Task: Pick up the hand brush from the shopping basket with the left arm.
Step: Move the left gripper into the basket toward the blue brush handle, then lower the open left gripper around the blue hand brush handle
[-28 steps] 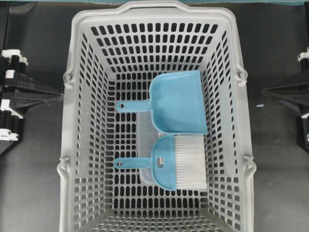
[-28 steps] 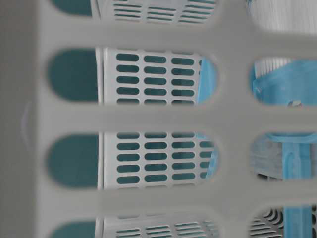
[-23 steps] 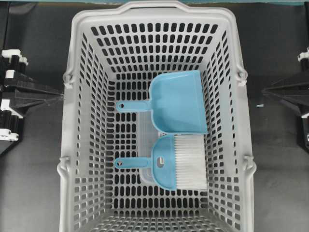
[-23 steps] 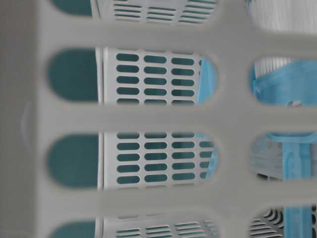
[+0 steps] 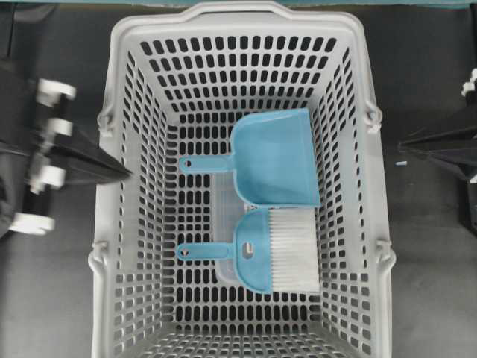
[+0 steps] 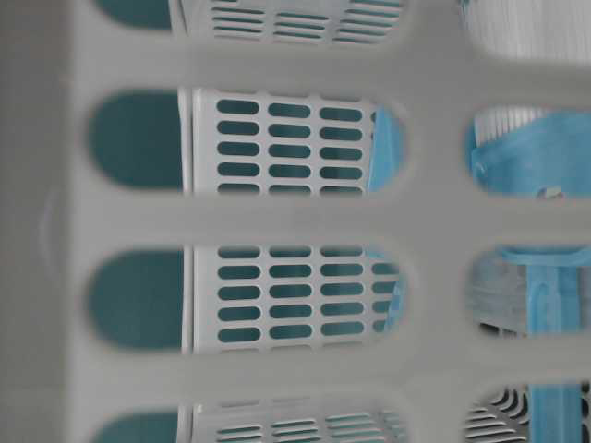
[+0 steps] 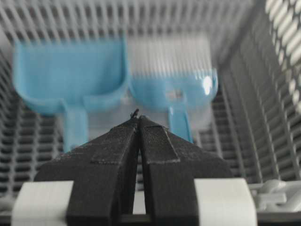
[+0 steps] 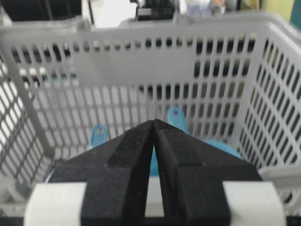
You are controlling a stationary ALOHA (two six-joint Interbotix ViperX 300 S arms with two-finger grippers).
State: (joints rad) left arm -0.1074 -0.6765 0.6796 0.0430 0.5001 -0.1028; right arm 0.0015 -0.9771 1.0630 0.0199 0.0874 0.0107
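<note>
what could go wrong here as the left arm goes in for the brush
1. The dustpan is the same light blue and lies touching the hand brush, with parallel handles, so the wrong handle could get grabbed.
2. The left gripper is shut, tips at the shopping basket wall; it must clear the rim and open first.
3. The brush handle lies just above the slotted floor, so fingers may snag.

A dark grey tabletop (image 5: 59, 298) meets a teal backdrop (image 6: 134, 138) behind.

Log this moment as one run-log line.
phase: approach | left gripper: shut, empty, over grey slotted basket rim | right gripper: shut, outside | light-blue white-bristled hand brush: on clear plastic container in basket beside light-blue dustpan
</note>
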